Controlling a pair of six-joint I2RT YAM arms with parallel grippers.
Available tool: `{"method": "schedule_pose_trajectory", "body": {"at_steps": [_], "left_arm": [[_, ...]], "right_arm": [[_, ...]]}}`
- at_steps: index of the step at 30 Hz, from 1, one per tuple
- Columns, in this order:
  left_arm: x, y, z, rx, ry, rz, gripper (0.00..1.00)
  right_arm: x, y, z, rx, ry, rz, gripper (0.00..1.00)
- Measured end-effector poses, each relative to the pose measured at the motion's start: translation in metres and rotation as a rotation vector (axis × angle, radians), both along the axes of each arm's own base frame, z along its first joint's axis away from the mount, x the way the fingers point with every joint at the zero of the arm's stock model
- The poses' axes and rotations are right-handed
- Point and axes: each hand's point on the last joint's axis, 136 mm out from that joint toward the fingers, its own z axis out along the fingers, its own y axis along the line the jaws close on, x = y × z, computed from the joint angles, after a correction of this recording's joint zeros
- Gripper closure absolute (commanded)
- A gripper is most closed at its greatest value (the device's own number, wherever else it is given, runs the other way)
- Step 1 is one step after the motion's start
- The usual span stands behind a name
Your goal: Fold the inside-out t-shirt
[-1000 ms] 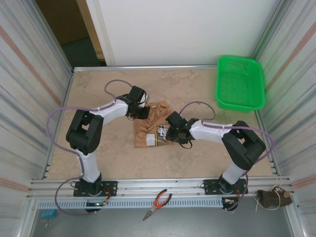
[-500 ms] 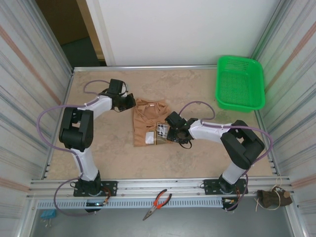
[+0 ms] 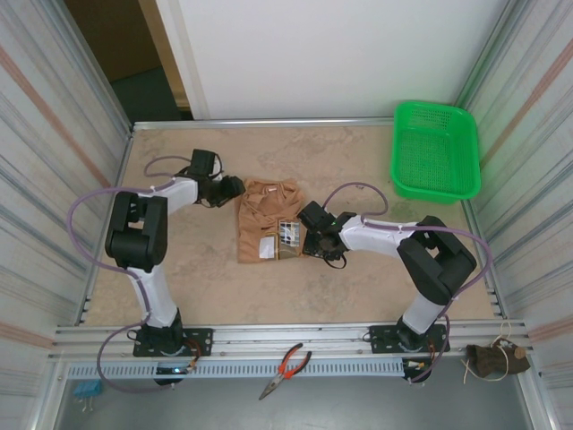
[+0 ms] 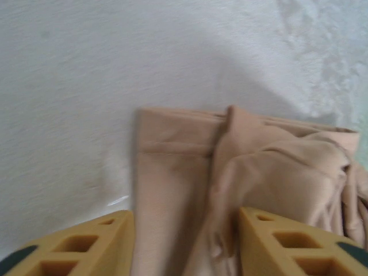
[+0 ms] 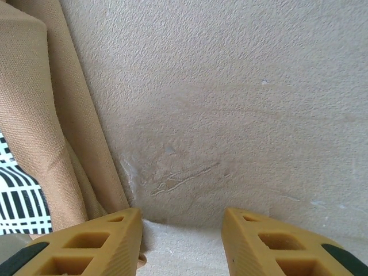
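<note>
Beige stone-look tabletop [image 3: 376, 287], striped curtains either side, a white wall behind. One tan inside-out t-shirt [image 3: 264, 210] lies rumpled mid-table; one green basket [image 3: 434, 152] sits far right; one pair of pliers [image 3: 286, 365] lies out front. The left gripper [image 4: 187, 215] and right gripper [image 5: 181, 215], at the shirt's edges, stand parted, holding nothing.

Both arms share one build: the left arm [image 3: 134, 237] and the right arm [image 3: 439, 260] have white tubular links set between bulky black joint housings, and each rises from a black base [image 3: 161, 340]. A thin lilac cable [image 3: 72, 222] loops free alongside each arm. The left gripper [image 4: 184, 218] has mustard-yellow plastic fingers [image 4: 86, 241] with rectangular pockets moulded in (a dark green patch shows at each outer corner). The fingers [image 5: 270, 247] of the right gripper [image 5: 181, 215] look the same.
</note>
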Motion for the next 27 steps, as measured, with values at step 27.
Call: {"method": "schedule_pose_trajectory", "body": {"at_steps": [27], "left_arm": [[-0.025,-0.069,0.016,0.46,-0.171,-0.503,0.72]], "right_arm": [[0.018,0.026,0.005,-0.005,-0.002,0.047,0.47]]}}
